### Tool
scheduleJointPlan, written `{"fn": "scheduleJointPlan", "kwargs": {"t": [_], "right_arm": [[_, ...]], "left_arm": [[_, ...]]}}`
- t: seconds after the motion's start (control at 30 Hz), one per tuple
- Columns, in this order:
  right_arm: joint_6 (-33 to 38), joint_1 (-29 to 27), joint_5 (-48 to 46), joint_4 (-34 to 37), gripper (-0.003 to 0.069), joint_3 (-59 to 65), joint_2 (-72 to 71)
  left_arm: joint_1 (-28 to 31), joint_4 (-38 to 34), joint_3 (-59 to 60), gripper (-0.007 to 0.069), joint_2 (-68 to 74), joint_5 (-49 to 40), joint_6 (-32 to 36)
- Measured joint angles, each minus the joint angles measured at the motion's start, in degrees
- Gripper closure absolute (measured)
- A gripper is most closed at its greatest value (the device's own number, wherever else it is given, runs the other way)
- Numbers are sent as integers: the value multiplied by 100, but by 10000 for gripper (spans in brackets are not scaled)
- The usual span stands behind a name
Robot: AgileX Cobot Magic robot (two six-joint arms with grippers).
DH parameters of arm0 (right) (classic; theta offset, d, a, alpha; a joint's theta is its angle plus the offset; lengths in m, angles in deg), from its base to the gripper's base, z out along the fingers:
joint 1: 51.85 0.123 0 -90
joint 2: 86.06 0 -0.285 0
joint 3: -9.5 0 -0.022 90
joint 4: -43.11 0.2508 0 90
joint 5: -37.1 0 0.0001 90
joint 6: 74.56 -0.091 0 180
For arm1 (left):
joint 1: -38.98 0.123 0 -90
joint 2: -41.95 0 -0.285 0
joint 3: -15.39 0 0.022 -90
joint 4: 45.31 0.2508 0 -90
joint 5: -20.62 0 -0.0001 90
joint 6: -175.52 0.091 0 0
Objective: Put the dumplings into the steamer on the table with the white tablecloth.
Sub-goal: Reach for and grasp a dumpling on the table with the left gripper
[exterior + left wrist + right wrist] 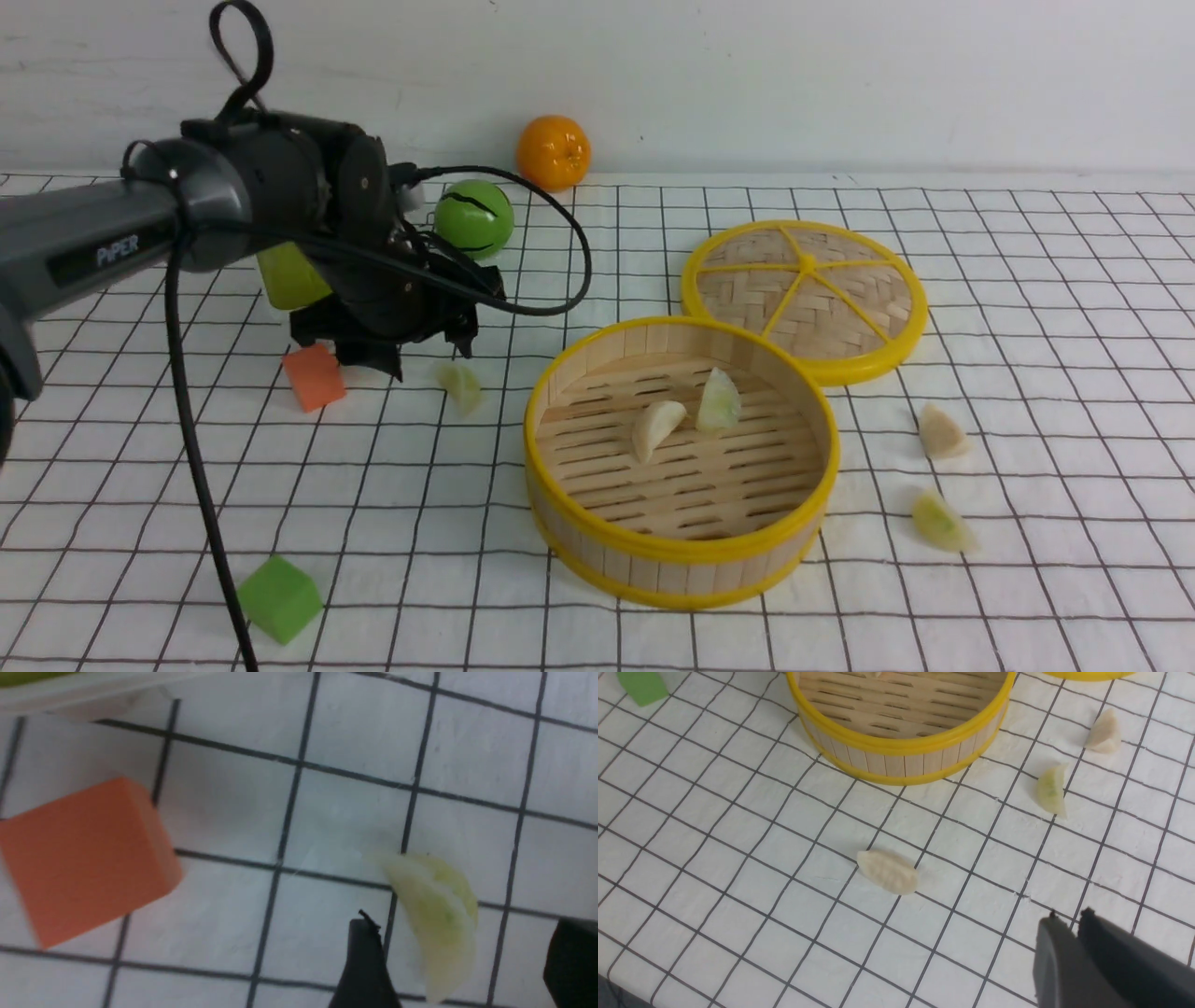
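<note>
While left gripper [467, 970] spread wide, green dumpling [434, 919] lies between jaws on tablecloth [345, 812].

The white tablecloth [1027, 280] bears steamer [681, 555], lid [805, 301], loose dumplings [943, 431], cubes [314, 377].

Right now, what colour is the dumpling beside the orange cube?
The dumpling is pale translucent green, clearest in the left wrist view.

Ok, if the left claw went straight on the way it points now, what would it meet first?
Probably the pale green dumpling: in the wrist view it lies on the white tablecloth between the fingers of the open left claw. The orange cube sits off to one side.
</note>
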Motion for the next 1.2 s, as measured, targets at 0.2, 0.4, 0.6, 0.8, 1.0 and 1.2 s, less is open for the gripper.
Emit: {"fn": "scheduleJointPlan", "kwargs": {"t": [0.2, 0.4, 0.6, 0.8, 1.0, 1.2], "right_arm": [[0, 0, -6, -7, 597, 0, 0], [0, 0, -6, -65, 595, 0, 0], [0, 0, 14, -109, 594, 0, 0], [0, 0, 295, -115, 587, 0, 0], [0, 0, 621, -115, 583, 0, 0], [0, 0, 551, -115, 579, 0, 0]], "left_arm": [[0, -411, 15, 160, 439, 399, 0], [2, -383, -4, 328, 472, 457, 0], [-6, -269, -246, 451, 268, -68, 505], [-430, -269, -638, 451, -788, -975, 1512], [-1275, -390, -703, 451, -952, -1279, 1899], [-1547, -377, -691, 451, -201, -1224, 1933]]}}
